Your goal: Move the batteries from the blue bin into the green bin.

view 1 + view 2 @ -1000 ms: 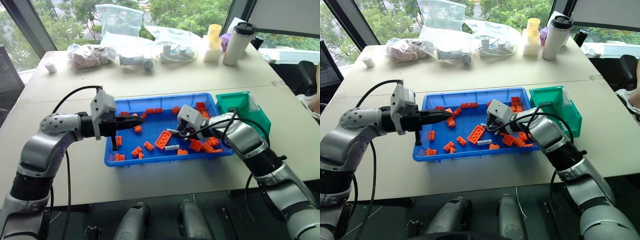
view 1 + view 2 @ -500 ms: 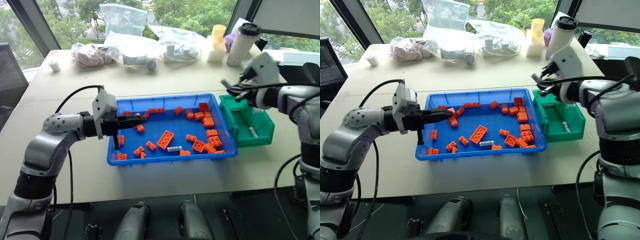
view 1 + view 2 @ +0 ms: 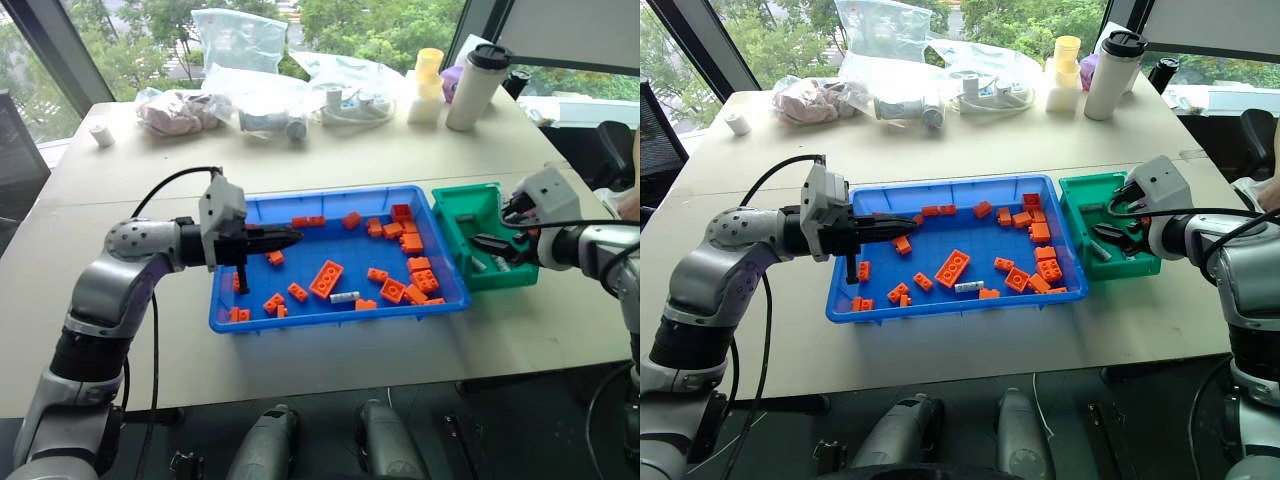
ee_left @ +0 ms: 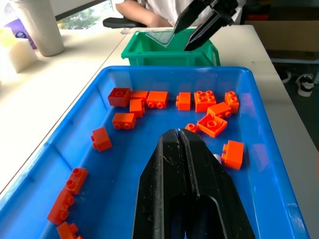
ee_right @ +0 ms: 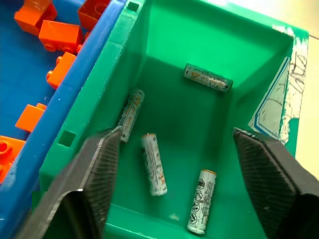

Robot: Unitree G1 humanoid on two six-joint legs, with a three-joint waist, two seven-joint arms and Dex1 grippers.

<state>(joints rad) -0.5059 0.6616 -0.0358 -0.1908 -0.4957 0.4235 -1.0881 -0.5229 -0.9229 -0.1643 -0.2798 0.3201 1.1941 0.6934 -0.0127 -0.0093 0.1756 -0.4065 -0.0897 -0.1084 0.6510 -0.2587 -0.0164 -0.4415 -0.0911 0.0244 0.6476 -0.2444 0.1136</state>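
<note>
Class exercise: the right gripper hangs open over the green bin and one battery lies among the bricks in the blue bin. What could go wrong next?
1. The last battery lies close to orange bricks; a grab could catch a brick too.
2. The right gripper hangs low over the green bin; swinging back, it might clip the rim.
3. The shut left gripper hovers over the blue bin, possibly in the way.

The beige tabletop (image 3: 330,160) is carrying the blue bin (image 3: 338,313) and the green bin (image 3: 452,200) touching side by side, while clear plastic bags (image 3: 240,70), a white tumbler (image 3: 476,88) and a small roll (image 3: 101,134) are sitting along its far edge.

beige table (image 3: 330,160), window (image 3: 120,30), leafy daylight
</note>
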